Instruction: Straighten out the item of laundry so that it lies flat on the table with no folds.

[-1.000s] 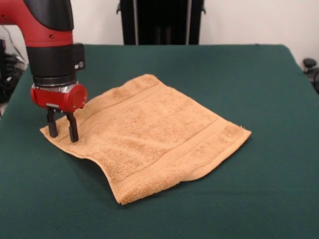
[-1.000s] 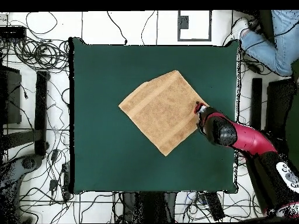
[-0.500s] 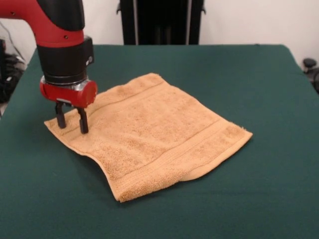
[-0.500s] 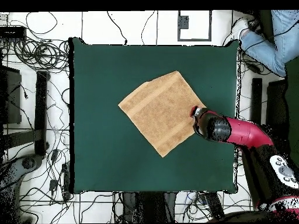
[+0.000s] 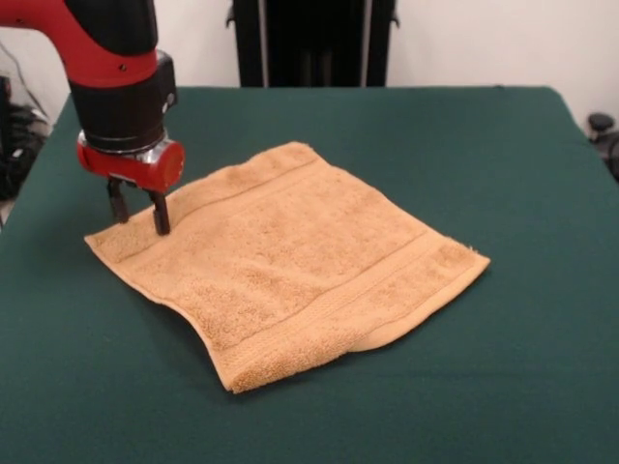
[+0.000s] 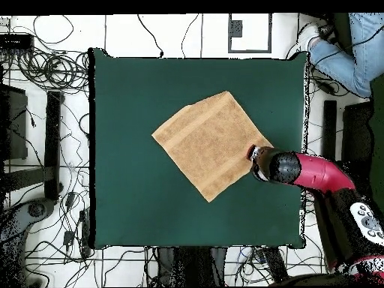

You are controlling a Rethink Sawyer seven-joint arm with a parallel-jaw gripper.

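The tan-orange towel (image 5: pixel 290 256) lies spread out on the dark green table (image 5: pixel 503 155), turned like a diamond. Its near-left edge has a small ripple and the near-right hem lifts slightly. My gripper (image 5: pixel 138 209) hangs just above the towel's left corner, open and holding nothing, with its fingertips (image 5: pixel 161 220) down at the cloth. In the overhead view the towel (image 6: pixel 208 142) sits near the middle of the table (image 6: pixel 135 195), and the gripper (image 6: pixel 253 154) is at the towel's right corner.
A person's legs in jeans (image 6: pixel 349 45) show at the top right of the overhead view, off the table. Cables and stands lie on the floor around the table. A black pedestal (image 5: pixel 311 43) stands behind the far edge.
The gripper has stayed low near the towel's corner and drawn back a little toward the robot's side. The corner now lies flat on the table; the towel has barely shifted.
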